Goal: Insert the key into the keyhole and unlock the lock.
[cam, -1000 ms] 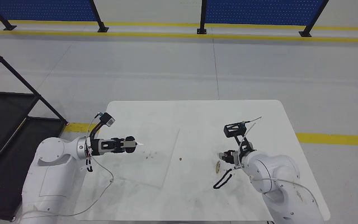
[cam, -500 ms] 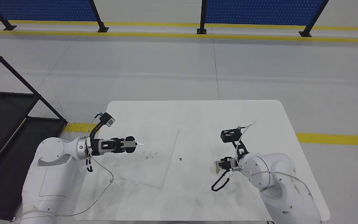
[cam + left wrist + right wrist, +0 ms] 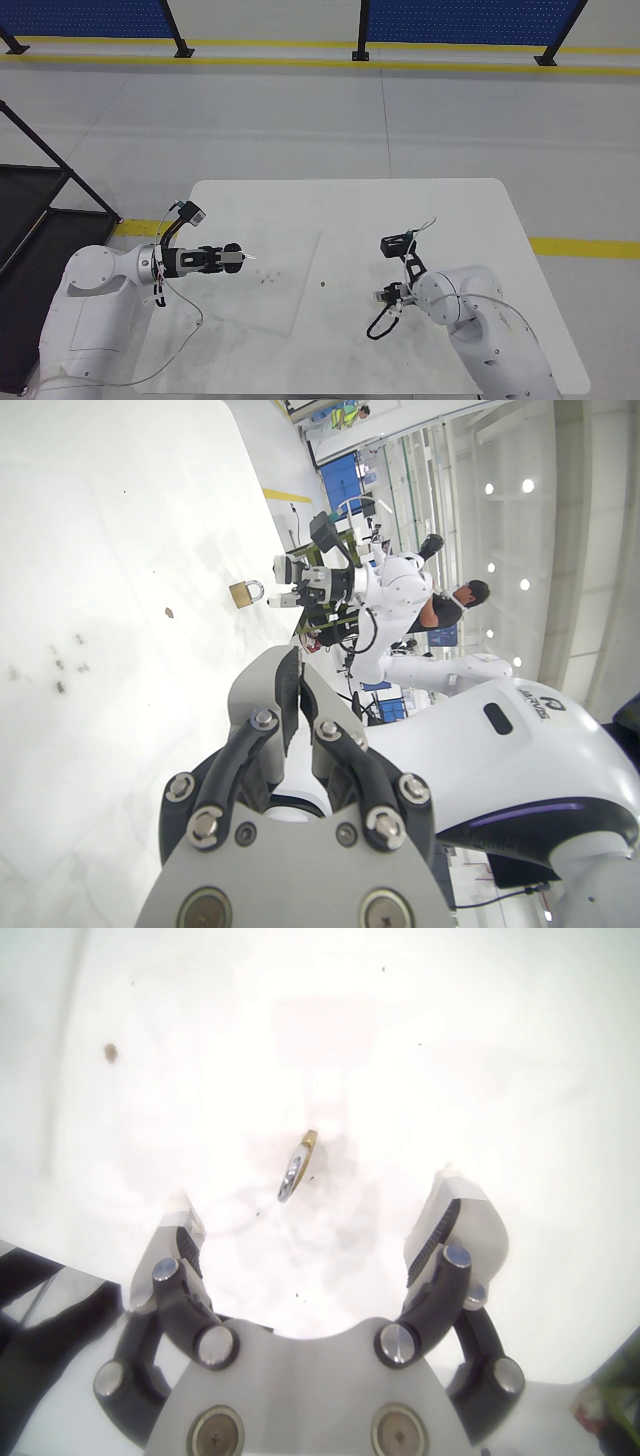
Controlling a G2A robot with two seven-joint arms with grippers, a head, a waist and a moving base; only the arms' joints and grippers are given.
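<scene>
Right wrist view gives you the padlock (image 3: 295, 1168) edge-on, its face hidden — right end effector (image 3: 317, 1200) wide apart, empty; left end effector (image 3: 300, 665) clamps the key (image 3: 247, 257).

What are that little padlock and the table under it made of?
The padlock body looks like brass: yellow-gold with a dull sheen. Its shackle looks like polished steel, silvery and glinting. The table has a white, smooth, fairly matte top, maybe laminate or painted board; I can't tell which.

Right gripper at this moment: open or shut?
Open. The right gripper has both fingers spread wide; the padlock lies ahead of them, untouched.
</scene>
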